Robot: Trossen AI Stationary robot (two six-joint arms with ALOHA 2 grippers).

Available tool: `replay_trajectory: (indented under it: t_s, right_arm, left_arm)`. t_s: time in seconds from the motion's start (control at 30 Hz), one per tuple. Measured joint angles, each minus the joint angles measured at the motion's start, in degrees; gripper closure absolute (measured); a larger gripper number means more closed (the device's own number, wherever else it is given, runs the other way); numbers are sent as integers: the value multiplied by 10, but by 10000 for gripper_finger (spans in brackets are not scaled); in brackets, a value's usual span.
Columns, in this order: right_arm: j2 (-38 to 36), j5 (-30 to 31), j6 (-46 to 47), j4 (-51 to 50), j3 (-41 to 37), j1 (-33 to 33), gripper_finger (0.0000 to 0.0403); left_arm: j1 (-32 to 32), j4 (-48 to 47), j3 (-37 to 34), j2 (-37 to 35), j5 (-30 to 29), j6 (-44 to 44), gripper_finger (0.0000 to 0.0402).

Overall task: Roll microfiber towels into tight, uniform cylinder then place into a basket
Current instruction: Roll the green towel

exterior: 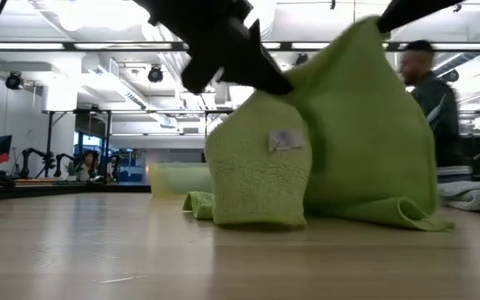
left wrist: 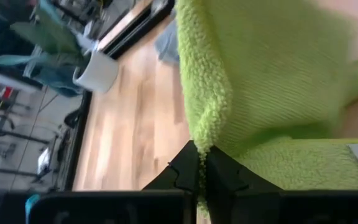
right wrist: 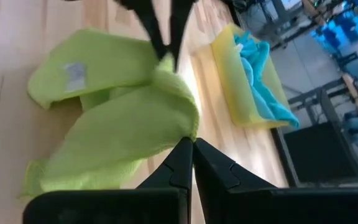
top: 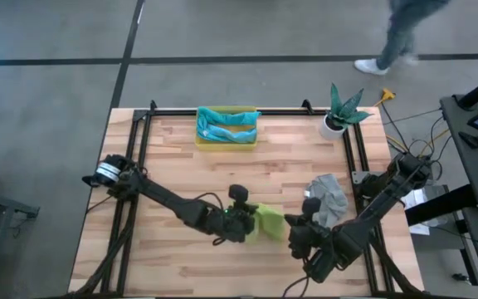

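Left pincer [left wrist: 201,163] and right pincer [right wrist: 187,151] each pinching lime green towel [top: 270,221] edge, cloth tented between; thin bites may slip, dropping it unrolled on desk [top: 181,158].

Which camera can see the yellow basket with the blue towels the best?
The high view: the whole basket shows from above, with the teal towels inside. The right wrist view shows it slanted, past the lime green towel. The low view shows only a pale strip behind that towel. The left wrist view doesn't show it.
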Motion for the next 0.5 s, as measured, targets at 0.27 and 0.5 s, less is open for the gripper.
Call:
replay_trajectory:
  t_s: [0.27,0.5]
  right_arm:
    - [0,-39,121,-104,-18,-7,394]
    - [0,-41,133,-110,-34,-11,394]
  left_arm:
    - [-24,-40,2,-2,-11,-26,380]
    - [-86,-41,1,-4,-45,-40,351]
